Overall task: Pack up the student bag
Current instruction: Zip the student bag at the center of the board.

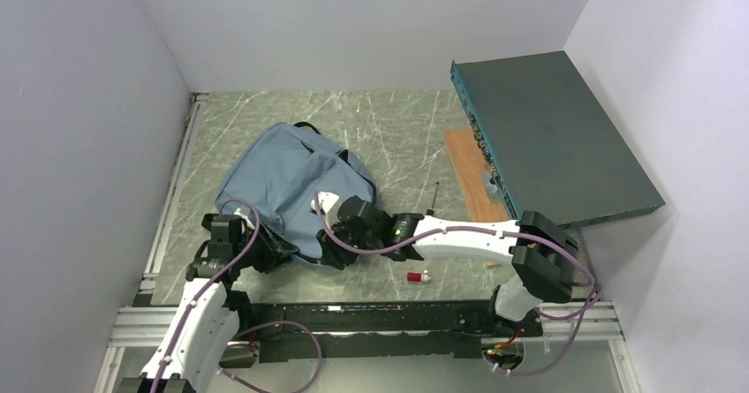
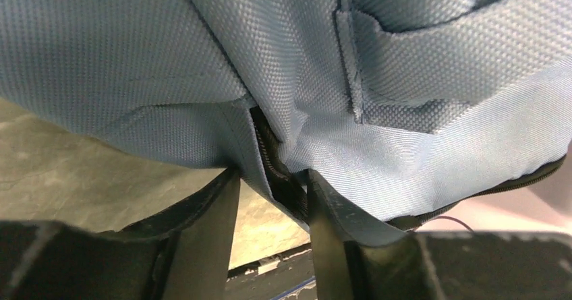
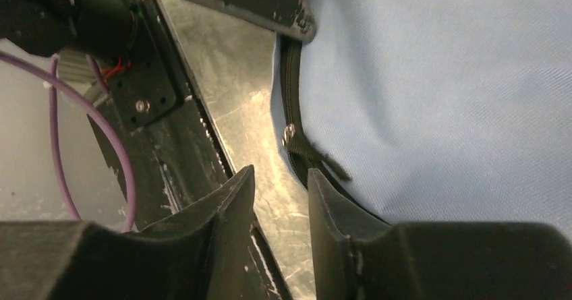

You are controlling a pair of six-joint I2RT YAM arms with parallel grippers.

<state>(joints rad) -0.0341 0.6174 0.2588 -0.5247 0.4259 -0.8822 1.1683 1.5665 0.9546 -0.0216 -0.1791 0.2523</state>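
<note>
Clearly both gape — student bag point(image 1: 287, 172) edge between left gripper point(image 2: 273, 176) jaws, beside right gripper point(image 3: 280, 176) jaws.

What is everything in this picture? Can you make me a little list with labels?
bag: blue backpack, lying on the table
left gripper: jaws apart, the bag's zipper edge between them
right gripper: jaws apart, right beside the bag's black zipper
box: dark teal, flat, by the right wall
small red thing: on the table beside the right arm, outside the bag
</note>
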